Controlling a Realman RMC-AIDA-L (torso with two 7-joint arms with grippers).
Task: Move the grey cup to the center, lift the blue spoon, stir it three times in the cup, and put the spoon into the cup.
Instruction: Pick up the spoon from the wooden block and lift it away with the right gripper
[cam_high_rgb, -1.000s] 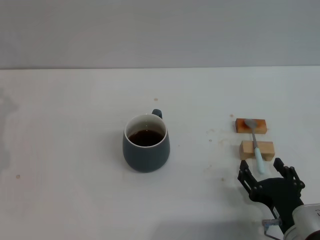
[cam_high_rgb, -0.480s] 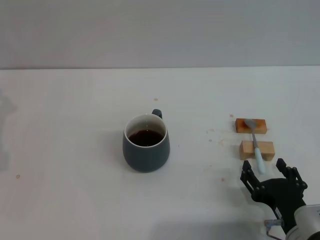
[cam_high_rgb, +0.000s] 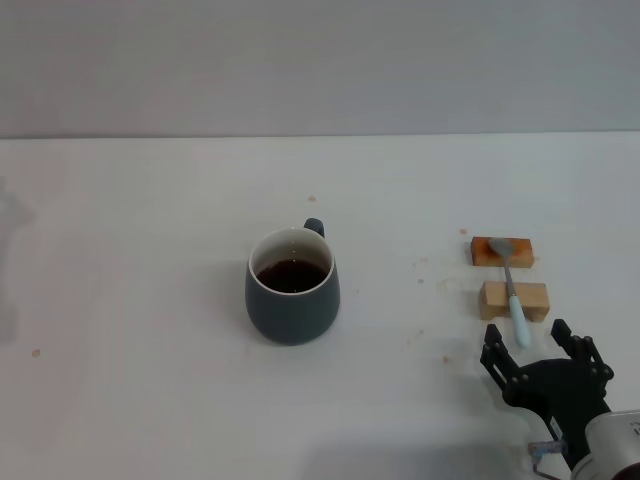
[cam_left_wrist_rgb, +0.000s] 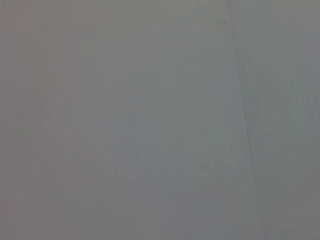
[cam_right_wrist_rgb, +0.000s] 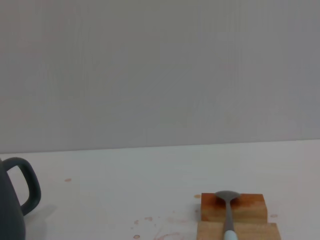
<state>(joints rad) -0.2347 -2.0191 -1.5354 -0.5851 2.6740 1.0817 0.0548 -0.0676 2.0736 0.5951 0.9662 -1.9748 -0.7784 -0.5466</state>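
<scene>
Spoon pickup lined up, stirring not begun

Gripper first: the right gripper (cam_high_rgb: 536, 343) sits at about five o'clock in the head view, fingers spread wide with the near tip of the blue spoon (cam_high_rgb: 511, 288) already between them. No contact that I can make out; the pale handle end points down into the gap between the open fingers.

Moving outward, the spoon lies across two small wooden blocks, its grey bowl resting on the darker far block (cam_high_rgb: 501, 250) and its neck and handle crossing the lighter near block (cam_high_rgb: 514, 300). The right wrist view confirms it: spoon bowl on the reddish block, handle running toward the camera, both blocks lying in line.

Further out, toward nine o'clock from the spoon and well apart from it, stands the grey cup (cam_high_rgb: 292, 288), upright, dark liquid inside, loop handle at its far side around one o'clock. It occupies roughly the middle of the white table (cam_high_rgb: 120, 240), so the centring step looks done, as far as I can judge.

The left gripper is nowhere in the head view, and its wrist camera shows only a plain grey surface, so it reads as parked.

Score so far, in my judgement: one step in the bag, the spoon grasp still to come. Lifting, three stirs, and dropping the spoon into the cup are all left.
</scene>
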